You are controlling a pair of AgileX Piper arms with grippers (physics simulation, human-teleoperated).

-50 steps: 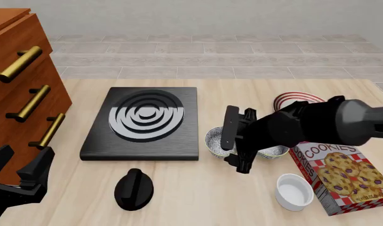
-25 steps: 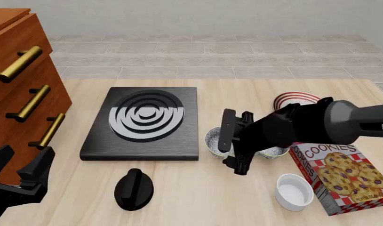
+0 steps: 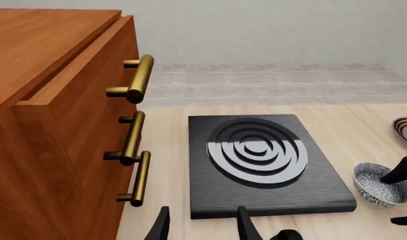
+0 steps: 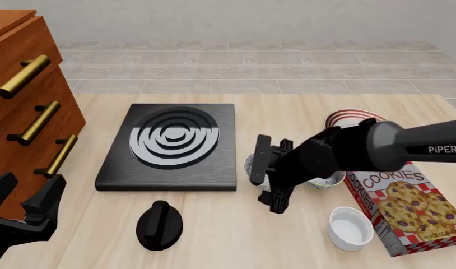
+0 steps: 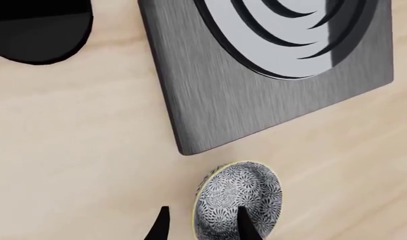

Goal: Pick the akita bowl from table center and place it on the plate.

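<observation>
Your right tool (image 4: pixel 267 172) is apart over the akita bowl (image 5: pixel 238 199); center one finger inside the rim, then close

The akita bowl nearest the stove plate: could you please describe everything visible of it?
The akita bowl is small and round, speckled grey-white inside with a pale rim, ceramic-looking. It sits upright on the wooden table just off the black stove plate corner. The right gripper straddles its rim, one finger inside, not closed. In the front view the arm mostly hides it.

Right gripper (image 4: pixel 267 178) hides most of akita bowl (image 4: pixel 252 168); plate (image 4: pixel 350 118) half covered.
</observation>
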